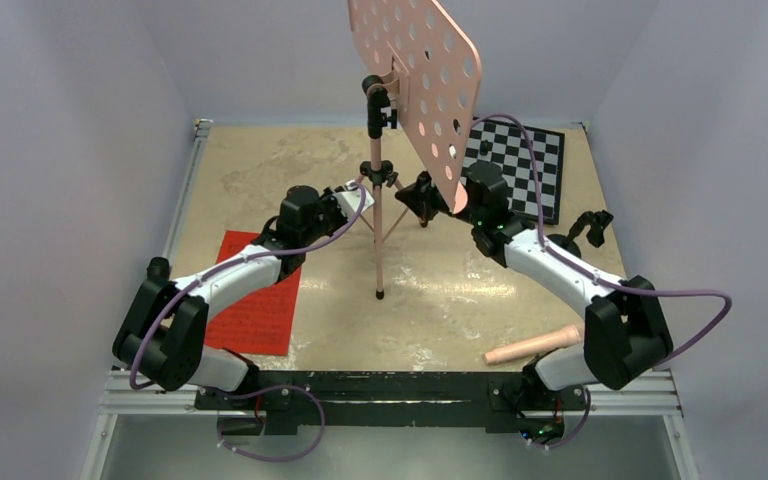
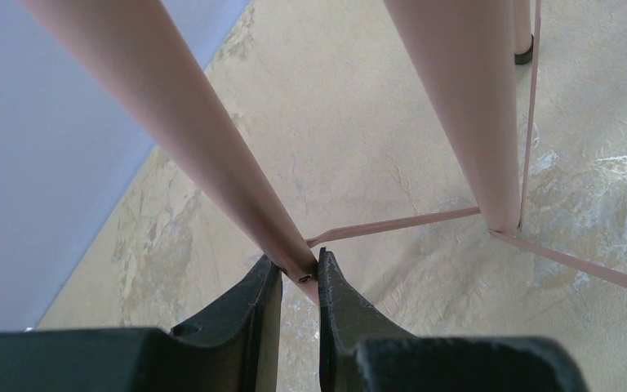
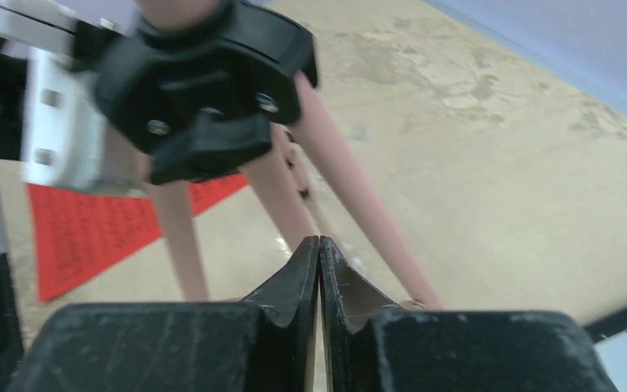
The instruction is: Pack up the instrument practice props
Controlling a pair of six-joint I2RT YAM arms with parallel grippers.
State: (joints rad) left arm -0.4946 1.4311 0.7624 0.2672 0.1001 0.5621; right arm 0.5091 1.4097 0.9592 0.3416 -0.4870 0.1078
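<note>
The pink tripod music stand (image 1: 377, 230) stands mid-table, its perforated tray (image 1: 415, 80) tilted up at the top. My left gripper (image 1: 358, 196) is shut on one of the stand's pink legs (image 2: 237, 180), pinched at the fingertips (image 2: 300, 276). My right gripper (image 1: 424, 197) is on the stand's right side; its jaws (image 3: 318, 249) are pressed together with nothing between them, just below the black leg hub (image 3: 204, 82). Red sheet-music pages (image 1: 255, 310) lie flat at the left, partly under my left arm. The small black mic stand (image 1: 582, 230) stands at the right. The microphone is out of view.
A black-and-white chessboard (image 1: 520, 165) lies at the back right, behind the stand's tray. A pink tube (image 1: 535, 345) lies on the table by my right arm's base. Walls close in the table on the left, back and right.
</note>
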